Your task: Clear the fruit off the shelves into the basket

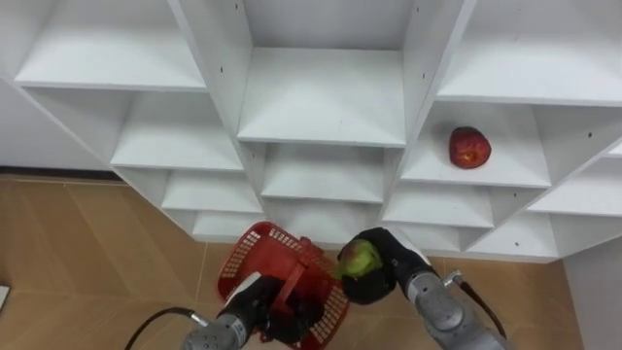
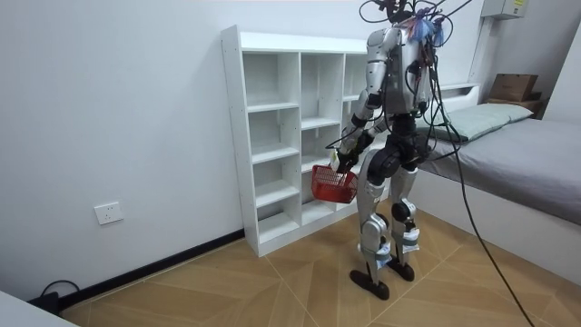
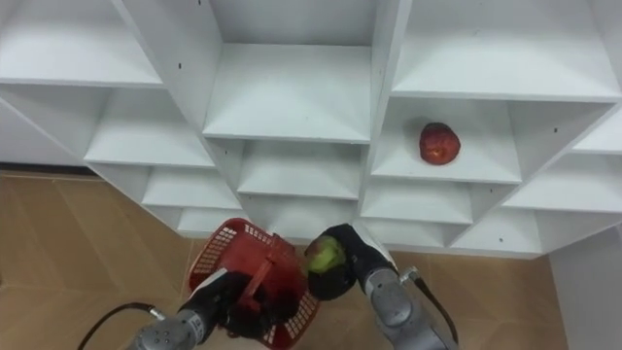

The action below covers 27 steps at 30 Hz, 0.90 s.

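Note:
A red apple (image 1: 469, 147) (image 3: 439, 142) lies on a shelf in the right column of the white closet (image 1: 321, 97). My right hand (image 1: 377, 269) (image 3: 338, 264) is shut on a green fruit (image 1: 361, 259) (image 3: 325, 256), held just right of the red basket's rim. My left hand (image 1: 260, 303) (image 3: 225, 297) is shut on the red handle of the red basket (image 1: 277, 277) (image 3: 243, 267), which hangs low in front of the closet. In the room view I stand facing the closet (image 2: 272, 136) with the basket (image 2: 332, 184) at hip height.
The closet's other shelves show nothing on them. Wooden floor (image 1: 87, 253) lies below. A bed (image 2: 517, 173) stands behind me at the room view's right, and a wall socket (image 2: 108, 213) sits low on the wall.

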{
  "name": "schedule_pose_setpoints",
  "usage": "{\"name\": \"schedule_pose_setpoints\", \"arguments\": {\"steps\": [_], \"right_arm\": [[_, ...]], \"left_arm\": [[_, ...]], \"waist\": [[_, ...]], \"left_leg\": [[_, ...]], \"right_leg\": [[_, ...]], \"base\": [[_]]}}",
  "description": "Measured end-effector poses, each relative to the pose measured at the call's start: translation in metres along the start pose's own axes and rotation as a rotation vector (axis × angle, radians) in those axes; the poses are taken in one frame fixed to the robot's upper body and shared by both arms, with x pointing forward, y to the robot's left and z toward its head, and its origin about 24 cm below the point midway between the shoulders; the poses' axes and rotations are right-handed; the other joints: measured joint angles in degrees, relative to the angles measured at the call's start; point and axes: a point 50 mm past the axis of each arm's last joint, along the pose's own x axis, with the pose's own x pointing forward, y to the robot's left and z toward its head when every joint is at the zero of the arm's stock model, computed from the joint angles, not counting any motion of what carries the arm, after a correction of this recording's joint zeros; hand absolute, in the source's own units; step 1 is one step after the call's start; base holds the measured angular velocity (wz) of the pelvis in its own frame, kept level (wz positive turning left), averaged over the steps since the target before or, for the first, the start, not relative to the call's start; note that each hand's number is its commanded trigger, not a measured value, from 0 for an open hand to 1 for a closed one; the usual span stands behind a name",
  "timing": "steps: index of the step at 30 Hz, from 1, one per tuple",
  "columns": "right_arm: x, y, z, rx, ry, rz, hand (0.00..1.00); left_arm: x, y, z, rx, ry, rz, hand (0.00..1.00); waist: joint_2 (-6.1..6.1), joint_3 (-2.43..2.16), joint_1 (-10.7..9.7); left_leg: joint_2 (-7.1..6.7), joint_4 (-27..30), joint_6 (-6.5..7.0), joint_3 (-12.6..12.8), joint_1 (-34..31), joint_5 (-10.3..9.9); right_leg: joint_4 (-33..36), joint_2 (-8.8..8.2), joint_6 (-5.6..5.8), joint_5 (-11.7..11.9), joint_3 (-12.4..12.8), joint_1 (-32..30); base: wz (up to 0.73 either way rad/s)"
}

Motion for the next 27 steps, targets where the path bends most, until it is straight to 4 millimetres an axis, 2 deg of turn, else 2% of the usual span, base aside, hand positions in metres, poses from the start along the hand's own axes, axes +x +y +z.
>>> {"name": "schedule_pose_setpoints", "arguments": {"steps": [15,27], "right_arm": [[0.005,0.017,-0.007,0.025,0.062,0.088,1.0],[0.008,0.017,-0.004,0.024,0.058,0.126,1.0]], "left_arm": [[0.003,-0.004,0.01,0.119,-0.027,-0.032,1.0],[0.003,-0.004,0.011,0.122,-0.031,-0.029,1.0]], "waist": [[-0.19,0.09,0.09],[-0.46,0.25,0.11]], "left_leg": [[0.02,0.07,0.09,0.16,-0.12,0.07],[-0.01,0.07,0.09,0.16,-0.16,0.07]], "right_leg": [[0.06,-0.22,0.01,-0.05,0.0,-0.14],[0.02,-0.17,0.02,-0.05,-0.14,-0.07]], "base": [[0.0],[0.0]]}}
